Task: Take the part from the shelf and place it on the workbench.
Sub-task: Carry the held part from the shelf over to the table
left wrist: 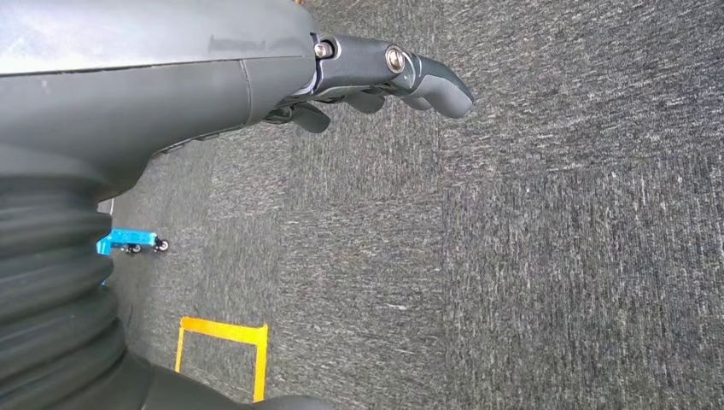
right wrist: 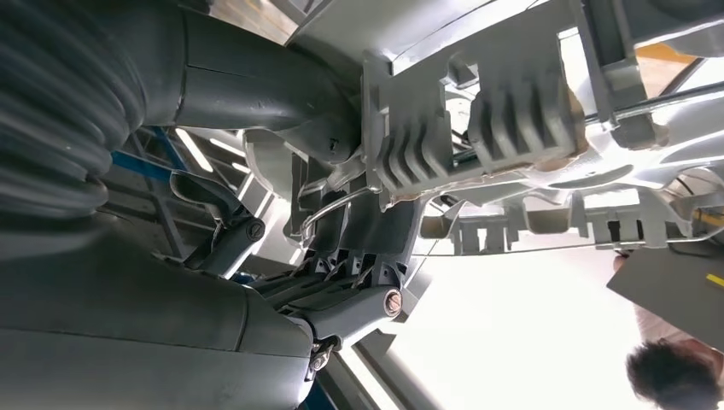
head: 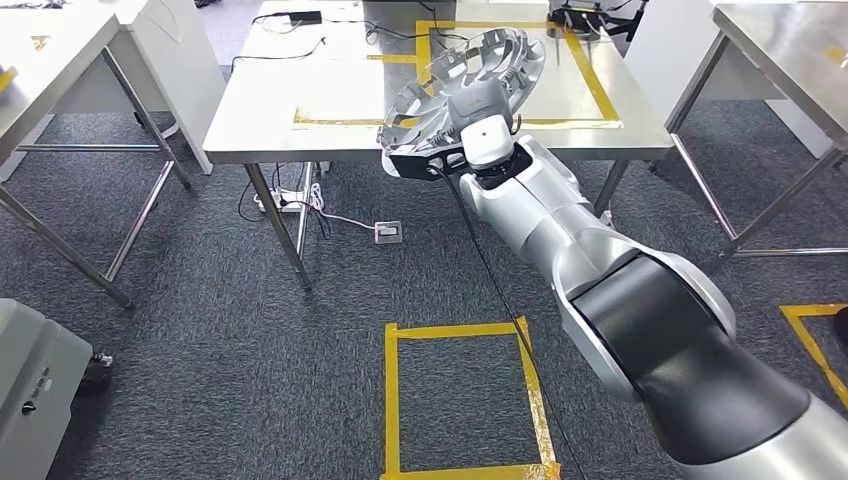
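One hand matters to you: the right hand (head: 450,135) is clamped on the part (head: 470,85), a grey ribbed ring held tilted above the workbench's (head: 300,95) near edge, its far rim reaching into the yellow tape square (head: 600,95). Set-down lies forward and down. Your left hand (left wrist: 376,77) hangs slack over carpet, holding nothing.

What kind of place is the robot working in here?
Probably a workshop or robotics test lab: steel workbenches on grey carpet, yellow tape squares marking spots on the bench and the floor, and a silver ribbed part held by the right hand over the bench.
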